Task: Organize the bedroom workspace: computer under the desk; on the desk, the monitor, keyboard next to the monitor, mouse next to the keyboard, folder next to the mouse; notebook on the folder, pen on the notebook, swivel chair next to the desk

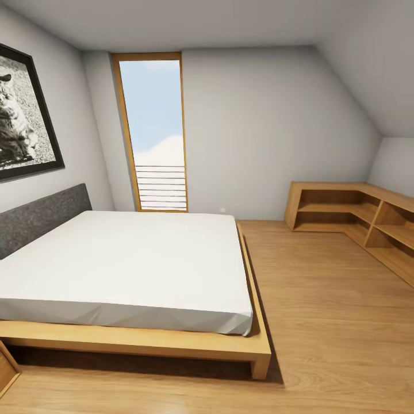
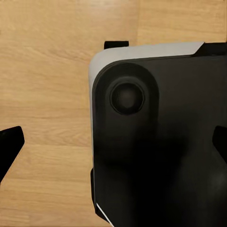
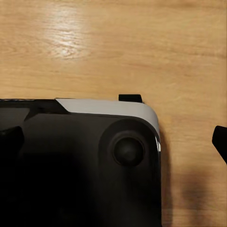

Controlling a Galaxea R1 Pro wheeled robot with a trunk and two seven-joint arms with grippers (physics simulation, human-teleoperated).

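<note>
I'm looking across a bedroom from the head camera: a low wooden bed [image 1: 138, 339] with a white mattress [image 1: 126, 264] and grey headboard [image 1: 40, 218] on my left, a framed black-and-white picture [image 1: 23, 115] above it, no caption I can read. A tall wood-framed window [image 1: 154, 132] stands in the far wall, and an L-shaped wooden shelf unit [image 1: 356, 215] hugs the right corner. Wooden floor [image 1: 333, 322] all round.

Both wrist cameras look down past the robot's own black-and-white base [image 2: 161, 142] onto floorboards. The left gripper [image 2: 113, 146] shows dark fingertips [image 2: 10, 142] at opposite edges, spread wide, nothing between them. The right gripper's fingertips [image 3: 220, 142] likewise sit far apart, empty. I see no lettering anywhere.
</note>
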